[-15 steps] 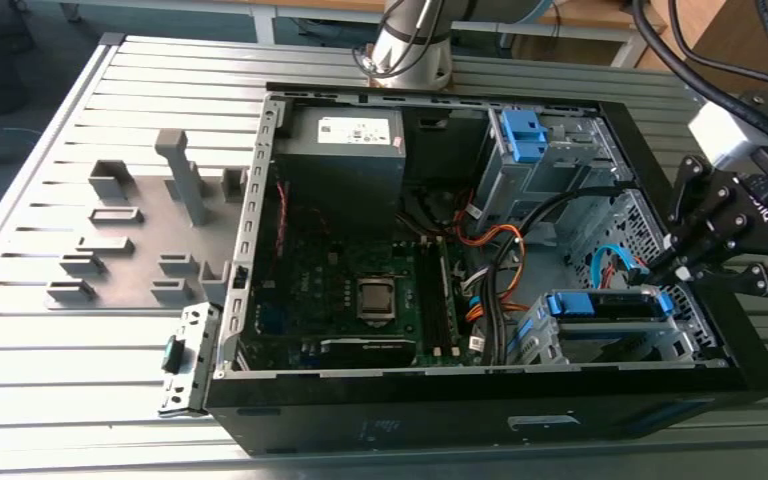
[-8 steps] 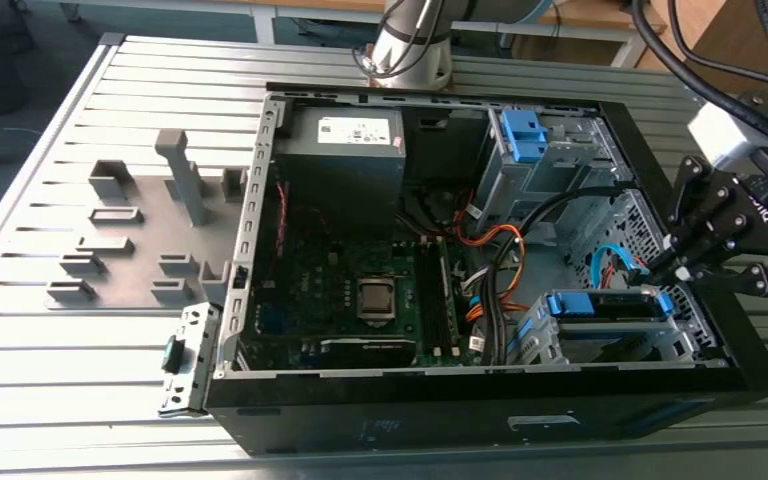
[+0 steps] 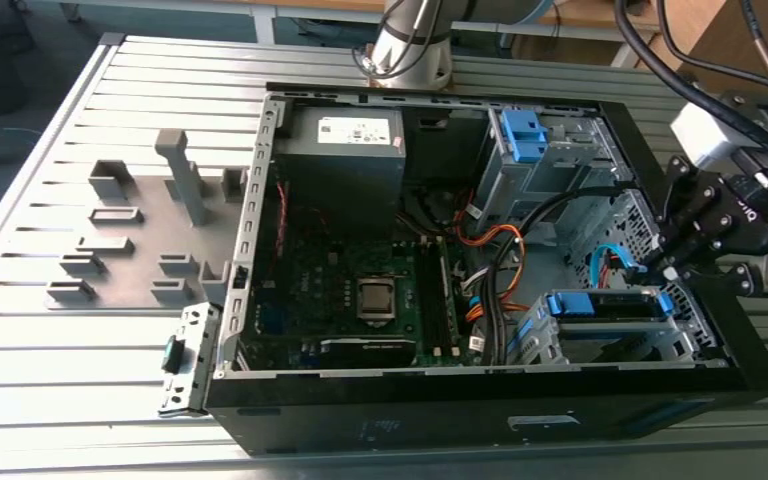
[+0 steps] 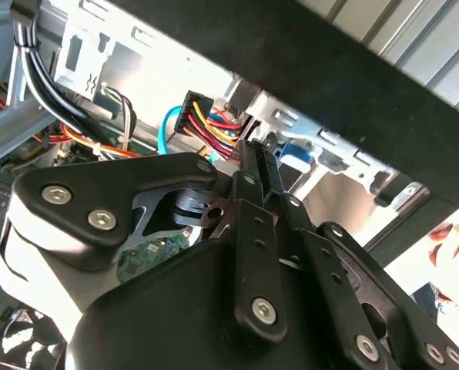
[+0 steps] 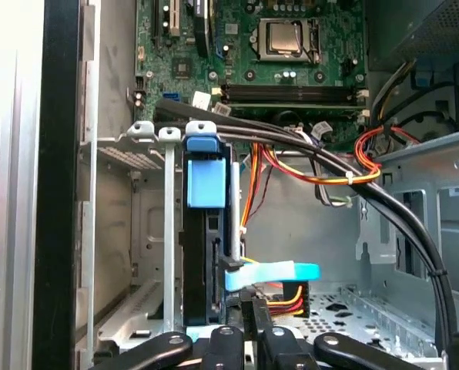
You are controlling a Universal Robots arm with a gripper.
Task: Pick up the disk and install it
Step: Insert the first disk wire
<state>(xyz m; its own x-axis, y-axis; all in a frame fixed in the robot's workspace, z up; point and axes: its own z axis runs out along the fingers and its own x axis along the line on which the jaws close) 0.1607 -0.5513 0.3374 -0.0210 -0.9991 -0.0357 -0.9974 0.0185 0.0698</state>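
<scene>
Seated in the metal bay (image 3: 688,335) at the computer case's (image 3: 491,425) near corner, exterior view's right: disk (image 3: 604,306), seemingly installed. Just beside its blue bracket (image 5: 206,181): gripper (image 3: 662,268), fingers (image 4: 251,173) together, seemingly holding a cable.

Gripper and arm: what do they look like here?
The gripper is matte black with white lettering on its body; in the second wrist view its jointed bars carry silver screws beside a pale grey housing. A white block sits at the wrist, thick black cables loop above, and the arm's base column is silver-grey.
</scene>
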